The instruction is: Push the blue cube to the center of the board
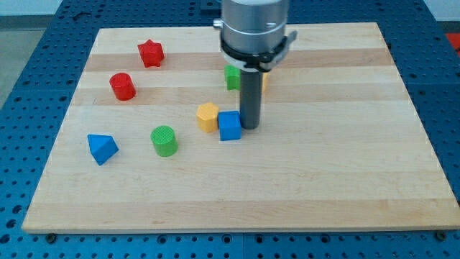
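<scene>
**Blue cube beside our tip near the middle of the board**

We begin at the left of the wooden board, where a blue triangular block sits toward the near edge, well apart from the rest. Farther back and a little to its right stands a red cylinder, and beyond that, close to the far edge, a red star-shaped block.

Moving right, we come to a green cylinder, near the blue triangular block and on about the same line. Right of it and slightly farther back lies a yellow hexagonal block. The blue cube sits just to the right of this yellow block, touching it or very nearly so; we cannot tell which. The cube lies roughly at the board's middle, a touch left of centre.

Our tip rests on the board at the cube's right side, just beside it and seemingly in contact with its right face. The rod is one solid piece with nothing to spread or pinch; it holds nothing and simply stands upright against the cube.

Behind the rod, farther back, a green block shows partly at the rod's left, its shape hard to make out. A sliver of a yellow block peeks out at the rod's right, mostly hidden by the rod.
</scene>
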